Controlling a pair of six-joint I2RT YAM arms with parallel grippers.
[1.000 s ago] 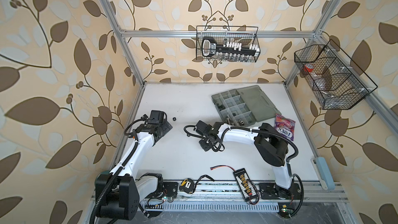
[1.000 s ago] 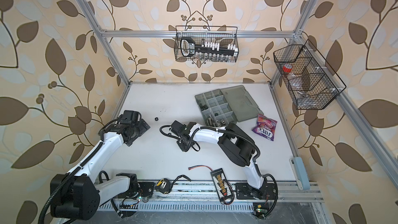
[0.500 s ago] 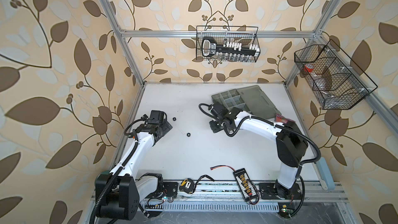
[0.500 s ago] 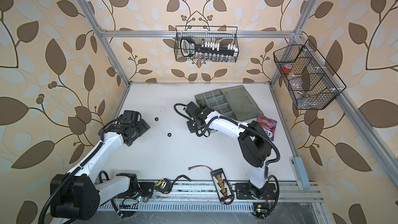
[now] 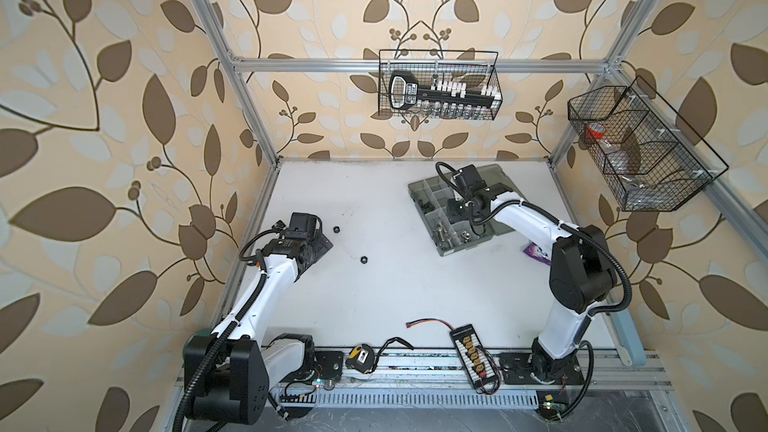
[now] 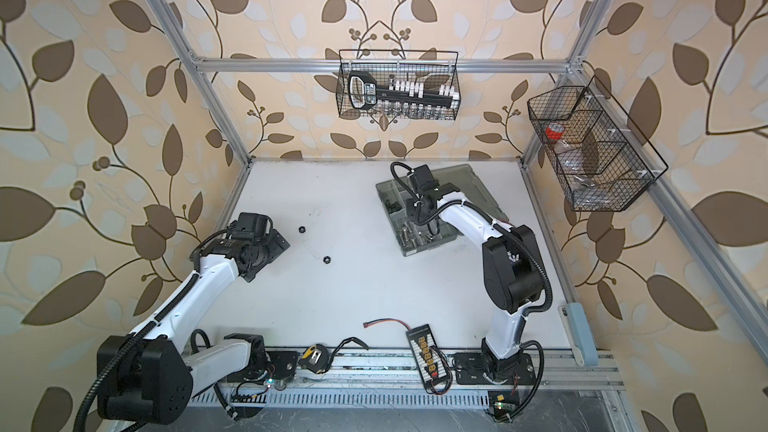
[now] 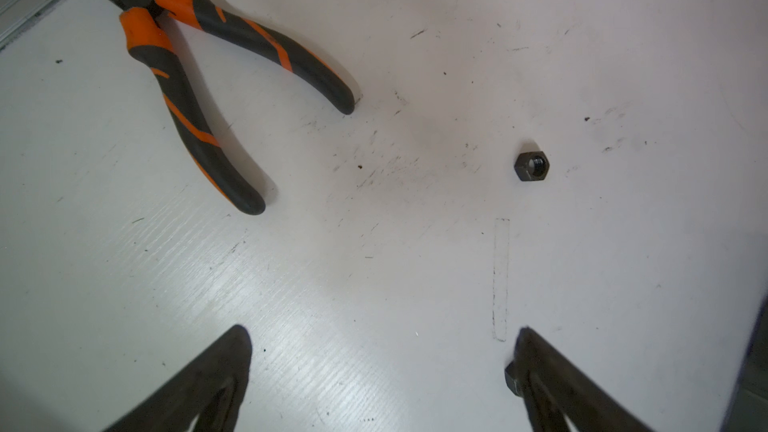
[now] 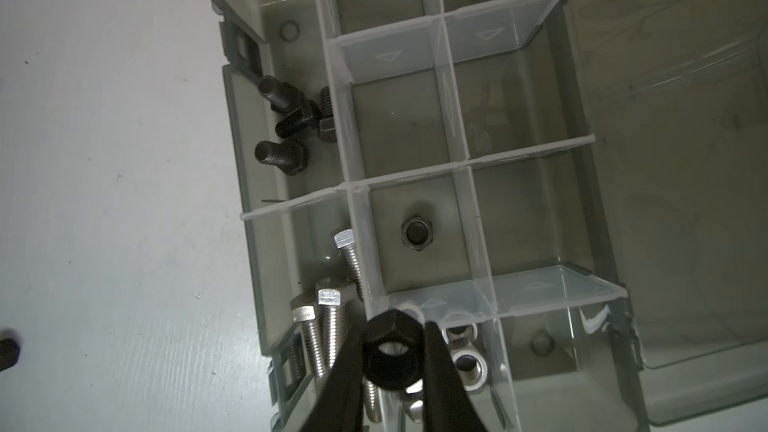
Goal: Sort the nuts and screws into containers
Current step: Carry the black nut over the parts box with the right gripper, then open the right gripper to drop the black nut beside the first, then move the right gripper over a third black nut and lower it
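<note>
Left arm [image 5: 266,284] stretches low along the worktop [image 5: 415,292] edge, left jaws spread wide and empty, two loose nuts [image 5: 364,260] nearby. Right arm [image 5: 528,218] crooks over the organizer case [image 8: 245,139], right jaws pinching a black nut [image 8: 392,357], seemingly above the silver-nut compartment.

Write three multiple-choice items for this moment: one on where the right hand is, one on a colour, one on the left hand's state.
1. The right hand is
A) over the organizer case
B) over the pliers
C) inside a wire basket

2. The nut that it holds is
A) silver
B) black
C) orange

3. The left hand is
A) shut on a nut
B) shut on the pliers
C) open and empty

Key:
1 A: the right wrist view shows the case right below it.
2 B: the pinched nut is black.
3 C: it gapes wide, with only bare table in between.
</note>
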